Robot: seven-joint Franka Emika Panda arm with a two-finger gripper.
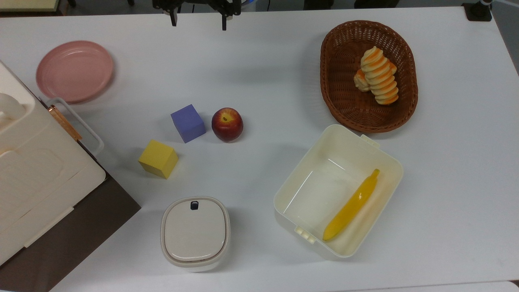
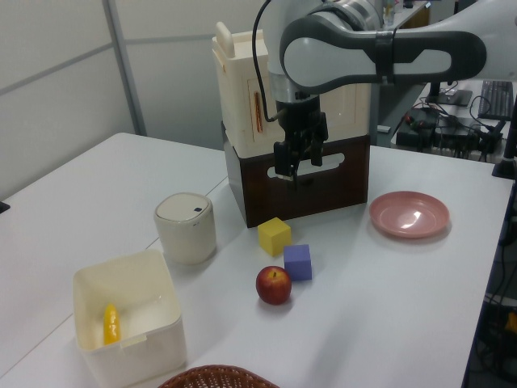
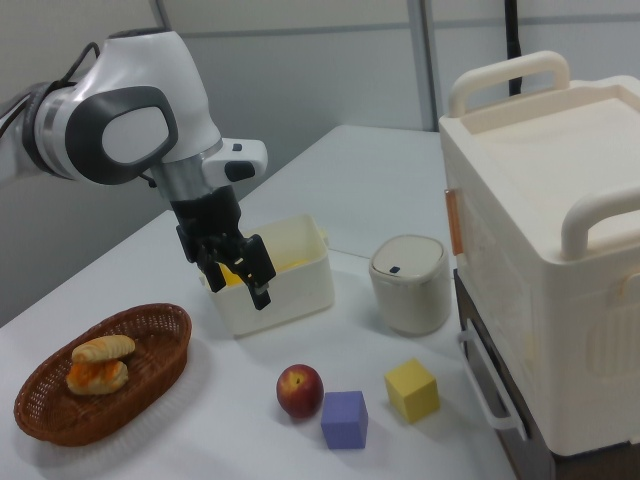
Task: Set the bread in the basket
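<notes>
Left to right across the top view:

- Cream plastic carry-case with handles [image 1: 36, 162], on a dark brown base, at the table's [image 1: 263, 81] left edge.
- Round pink plate [image 1: 74, 71], bare, near the back-left corner.
- Yellow cube [image 1: 158, 158] and purple cube [image 1: 187, 123], near each other but apart.
- Round cream lidded container [image 1: 195, 232], lid on, near the front edge.
- Tool [image 1: 198, 18], at the top edge of the top view: released, fingers spread, carrying nothing. Well apart from the basket. In the right view, raised above the table in front of the cream box [image 3: 232, 275].
- Red apple [image 1: 227, 124], just beside the purple cube.
- Cream plastic rectangular box [image 1: 338, 190], open, with a yellow banana [image 1: 352, 205] lying inside.
- Oval brown woven wicker basket [image 1: 332, 61], far right of the table.
- Long ridged spiral loaf, cream with orange stripes [image 1: 380, 76]: lying inside the basket, lengthwise, touching a shorter orange-topped cream roll [image 1: 359, 80] on the top view's left side.

Status, judged: task appears done; loaf fully within the rim.

Risks, judged: few. Loaf propped partly against the shorter roll, so possibly liable to roll or settle if the table is knocked, though the raised rim ought to contain it. Low swing of the arm over the cubes or apple likely to scatter them.
</notes>
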